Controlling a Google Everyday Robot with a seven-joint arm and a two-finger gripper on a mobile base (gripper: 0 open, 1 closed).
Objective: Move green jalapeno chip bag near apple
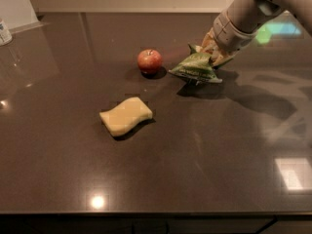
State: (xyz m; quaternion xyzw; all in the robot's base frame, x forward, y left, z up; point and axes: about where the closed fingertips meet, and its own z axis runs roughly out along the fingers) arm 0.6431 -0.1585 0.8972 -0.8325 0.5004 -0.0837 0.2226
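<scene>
Your gripper sits at the upper right of the table, its fingers clenched on the far end of the green jalapeno chip bag. The bag hangs tilted just above the surface, with its shadow beneath. It is already near the apple, just to its right and not touching. What's left, as I read it: lower the bag, release it, and pull clear. The yellow sponge lies well apart.

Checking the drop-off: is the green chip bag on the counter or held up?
Held up: the gripper, right of the apple, grips the chip bag above its shadow.
</scene>
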